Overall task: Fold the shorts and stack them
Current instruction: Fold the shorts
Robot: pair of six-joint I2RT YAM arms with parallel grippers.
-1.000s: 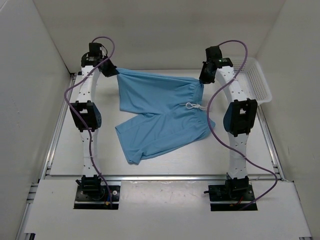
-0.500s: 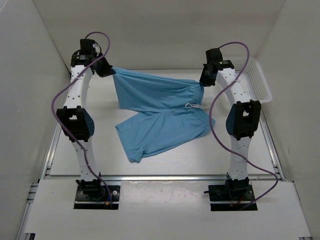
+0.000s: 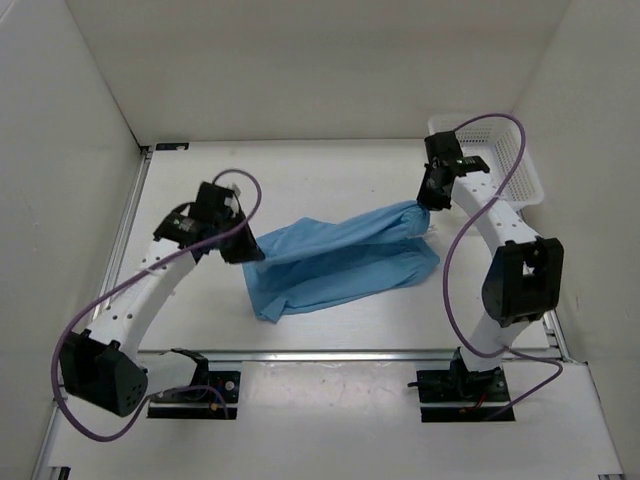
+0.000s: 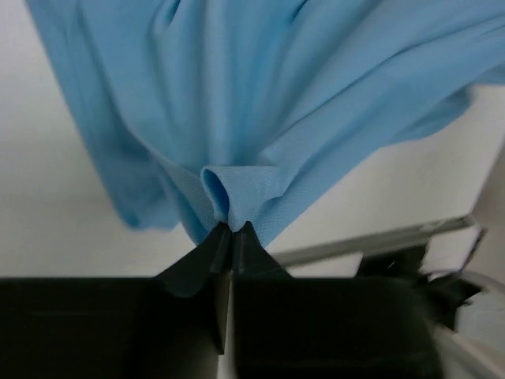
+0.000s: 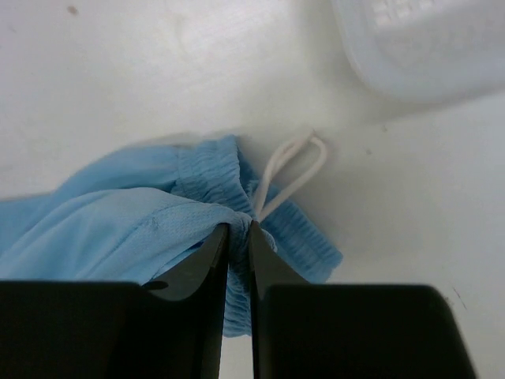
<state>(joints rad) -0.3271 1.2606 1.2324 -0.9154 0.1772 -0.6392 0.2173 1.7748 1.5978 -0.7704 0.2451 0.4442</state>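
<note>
The light blue shorts (image 3: 340, 258) lie across the table's middle, doubled over lengthwise, stretched between my two grippers. My left gripper (image 3: 250, 248) is shut on the hem end of the shorts (image 4: 237, 118); the fabric bunches at the fingertips (image 4: 230, 227). My right gripper (image 3: 430, 200) is shut on the gathered waistband (image 5: 237, 229), with the white drawstring loop (image 5: 292, 170) lying just beyond the tips. The lower leg rests on the table under the lifted layer.
A white mesh basket (image 3: 500, 155) stands at the back right, close behind the right gripper; its rim shows in the right wrist view (image 5: 418, 47). White walls enclose the table. A metal rail (image 3: 330, 352) runs along the near edge.
Both grippers have pulled the far edge of the shorts toward the near side, folding the upper half over the lower half. The left arm swung far down and forward.
</note>
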